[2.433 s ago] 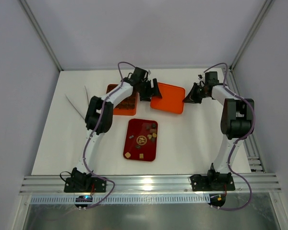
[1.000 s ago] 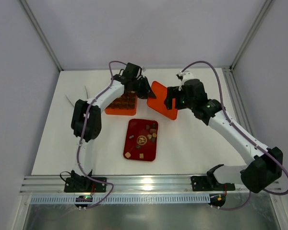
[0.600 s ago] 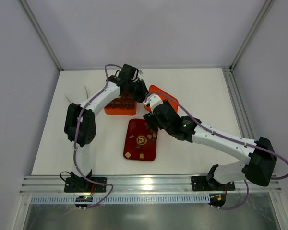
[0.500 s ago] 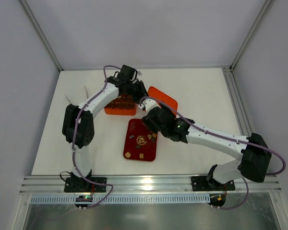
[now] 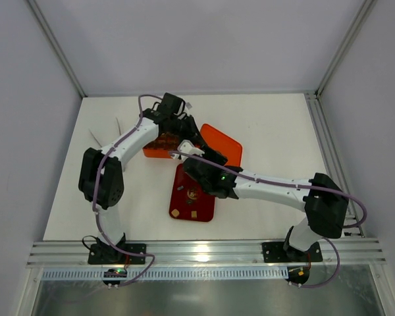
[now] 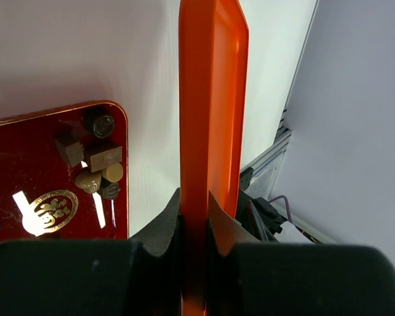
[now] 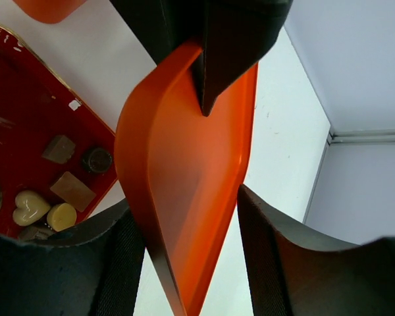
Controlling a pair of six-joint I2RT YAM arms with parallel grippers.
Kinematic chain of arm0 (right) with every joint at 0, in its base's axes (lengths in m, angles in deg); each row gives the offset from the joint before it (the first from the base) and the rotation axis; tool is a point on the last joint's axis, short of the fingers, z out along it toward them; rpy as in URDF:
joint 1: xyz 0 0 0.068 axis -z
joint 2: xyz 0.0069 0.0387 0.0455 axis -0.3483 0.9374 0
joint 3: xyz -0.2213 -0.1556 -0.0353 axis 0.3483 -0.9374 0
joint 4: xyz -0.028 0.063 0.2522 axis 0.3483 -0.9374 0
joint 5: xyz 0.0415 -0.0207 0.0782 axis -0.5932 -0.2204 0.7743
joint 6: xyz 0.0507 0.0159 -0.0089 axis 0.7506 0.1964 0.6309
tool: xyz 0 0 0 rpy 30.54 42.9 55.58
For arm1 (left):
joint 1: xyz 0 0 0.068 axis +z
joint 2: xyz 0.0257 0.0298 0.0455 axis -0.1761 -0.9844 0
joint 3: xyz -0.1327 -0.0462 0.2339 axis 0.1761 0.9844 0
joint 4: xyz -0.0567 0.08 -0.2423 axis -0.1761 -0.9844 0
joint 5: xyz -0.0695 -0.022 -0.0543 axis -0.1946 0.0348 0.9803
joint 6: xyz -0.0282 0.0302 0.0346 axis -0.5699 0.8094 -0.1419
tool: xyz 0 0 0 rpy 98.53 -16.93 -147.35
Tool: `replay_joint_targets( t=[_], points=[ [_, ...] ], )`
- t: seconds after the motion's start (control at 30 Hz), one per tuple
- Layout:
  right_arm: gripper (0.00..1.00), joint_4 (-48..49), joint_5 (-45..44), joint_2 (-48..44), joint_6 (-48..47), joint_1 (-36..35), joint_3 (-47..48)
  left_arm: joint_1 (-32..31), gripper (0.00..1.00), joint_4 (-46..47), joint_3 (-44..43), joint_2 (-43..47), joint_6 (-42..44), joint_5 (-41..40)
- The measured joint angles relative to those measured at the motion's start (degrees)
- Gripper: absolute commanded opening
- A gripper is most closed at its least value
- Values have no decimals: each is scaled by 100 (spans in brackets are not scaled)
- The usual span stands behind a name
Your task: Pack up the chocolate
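**Right arm comes in to the lid**

Since the earlier frame the right arm has swung from the far right side to the middle, and the right gripper [image 7: 187,224] now has one finger on each side of the orange lid [image 7: 184,151]. Its pads do not press the lid yet but only stand around it. The left gripper [image 6: 194,220] is clenched on the lid edge and holds it on its side.

The chocolate [image 7: 59,178] lies loose on the red tray [image 5: 184,210], just beside and below the right gripper. None of it is packed yet, I think; the box [image 5: 157,148] stands partly under the left gripper.

Two risks seem likely. If both grippers pull in different directions, the thin lid may twist or slip out. If the lid goes lower, its edge may sweep the chocolate off the tray. The left gripper's finger is very near in front of the right fingers [image 7: 263,224], so they may collide.

Beyond the lid the table [image 5: 276,131] gives room to carry it away.
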Motion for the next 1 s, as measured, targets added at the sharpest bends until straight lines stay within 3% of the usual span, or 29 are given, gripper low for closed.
replay_joint_targets(
  t=[0.4, 0.5, 0.57, 0.6, 0.7, 0.73, 0.87, 1.0],
  points=[
    [43, 243, -511, 369, -522, -50, 42, 0, 0, -15, 55, 258, -9, 87],
    [32, 306, -588, 369, -560, -63, 42, 0, 0, -22, 72, 258, -9, 87],
    [19, 348, -651, 369, -619, -72, 42, 0, 1, -20, 81, 258, -9, 87],
    [7, 363, -671, 369, -632, -76, 39, 0, 2, -15, 83, 258, -26, 98],
    [4, 387, -798, 407, -745, -116, 35, 0, 18, -31, 85, 269, -66, 105],
    [4, 398, -837, 409, -767, -120, 35, 0, 37, -50, 92, 271, -55, 105],
    [4, 511, -896, 409, -787, -122, 35, 0, 69, -17, 101, 295, 35, 144],
    [4, 535, -938, 407, -809, -122, 35, 17, 86, -2, 92, 382, 122, 131]
  ],
)
